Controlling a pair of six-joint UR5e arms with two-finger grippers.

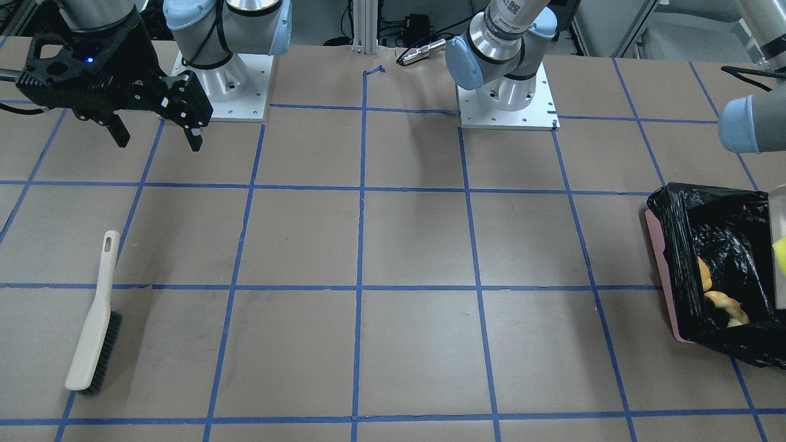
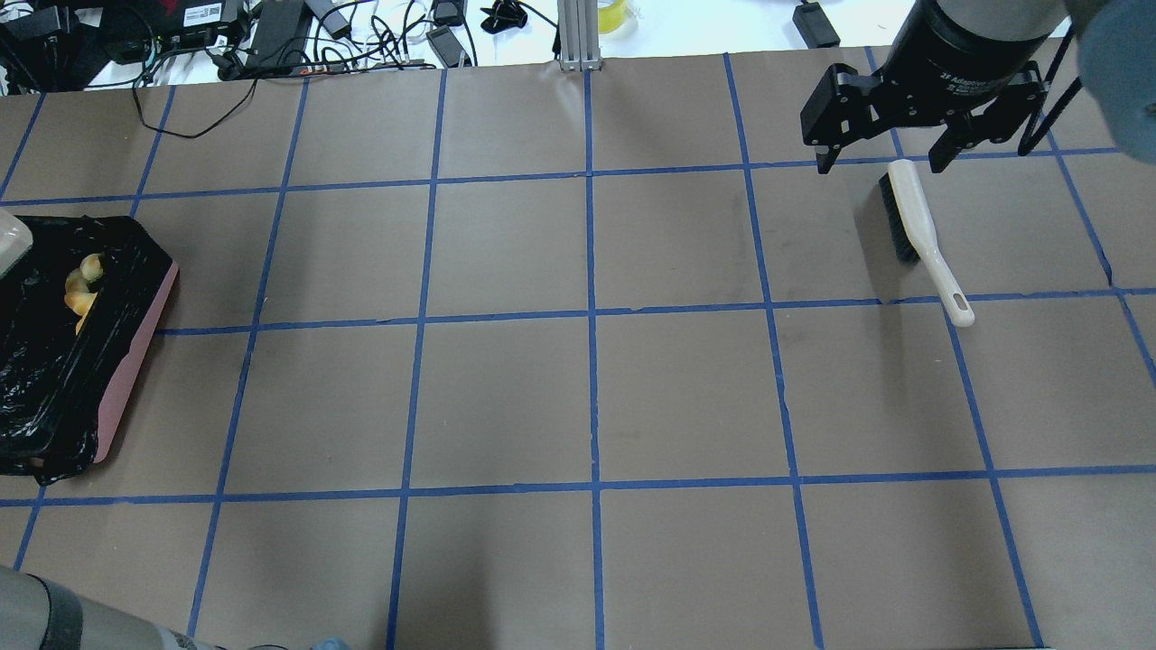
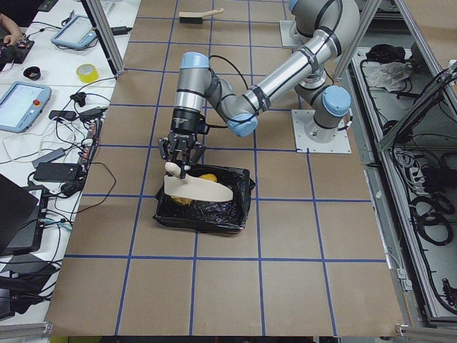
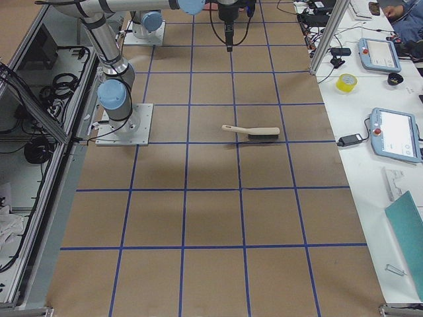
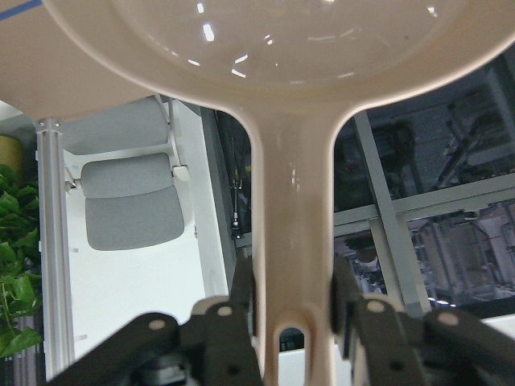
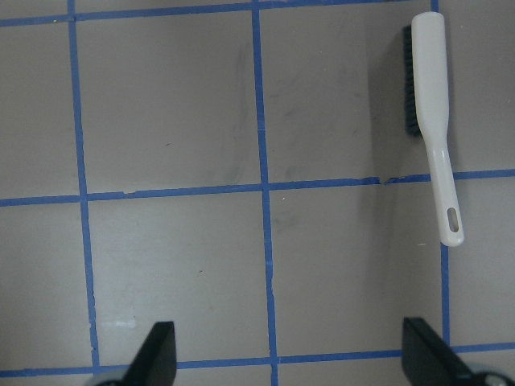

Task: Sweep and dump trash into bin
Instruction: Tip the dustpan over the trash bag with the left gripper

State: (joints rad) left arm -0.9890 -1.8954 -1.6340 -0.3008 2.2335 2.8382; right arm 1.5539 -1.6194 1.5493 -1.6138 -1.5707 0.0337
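Observation:
The bin (image 1: 660, 270), a pink tub lined with a black bag, sits at the table's end on my left side and also shows as bin (image 2: 135, 361) and bin (image 3: 203, 214). Trash lies inside: an orange lump (image 1: 704, 274) and a cream crescent (image 1: 727, 305). A yellow-green piece (image 1: 781, 255) shows at the dustpan's edge. My left gripper (image 5: 294, 289) is shut on the handle of the cream dustpan (image 3: 196, 187), which hangs tilted over the bin. My right gripper (image 2: 881, 166) is open and empty, above the table near the brush (image 2: 917, 230).
The cream brush (image 1: 95, 331) with black bristles lies flat on the brown, blue-taped table (image 2: 587, 397), on my right side. Both arm bases (image 1: 506, 104) stand on the table's robot side. Cables and devices line the far edge (image 2: 271, 36).

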